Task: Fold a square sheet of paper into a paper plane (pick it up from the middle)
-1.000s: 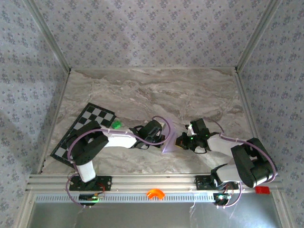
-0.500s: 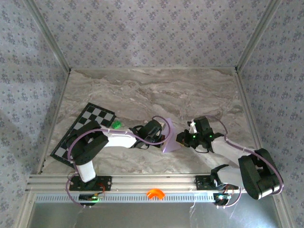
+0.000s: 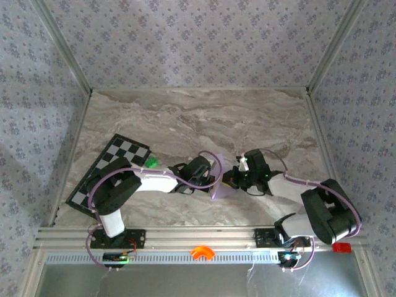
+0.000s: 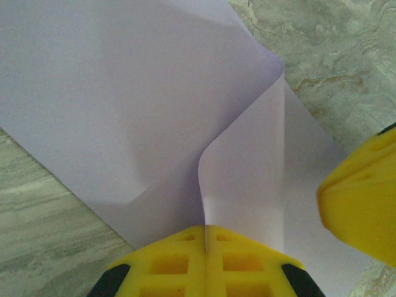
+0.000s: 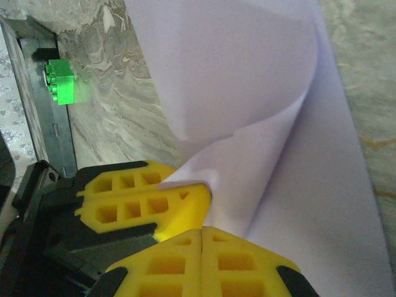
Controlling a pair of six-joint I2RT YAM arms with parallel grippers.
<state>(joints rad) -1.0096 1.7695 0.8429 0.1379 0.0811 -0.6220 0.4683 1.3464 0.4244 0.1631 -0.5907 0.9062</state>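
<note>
Where the paper [image 3: 218, 176] sits: lower centre of the overhead frame, standing between my claws.
Left claw [image 4: 204, 234]: closed on its edge.
Right claw [image 5: 204, 232]: closed too, but empty, I judge.
Long axis: top-to-bottom in frame, both arms equally near.

Overhead wide; 2 wrist views close, sharing paper [image 4: 124, 93].

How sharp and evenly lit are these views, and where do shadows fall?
Top external: coarse but evenly lit, faint shadows on the marble table. Left wrist: lilac paper crisp, soft shadow inside its curl, left claw slightly blurred up close. Right wrist: paper bright without glare, green block oversaturated.
</note>
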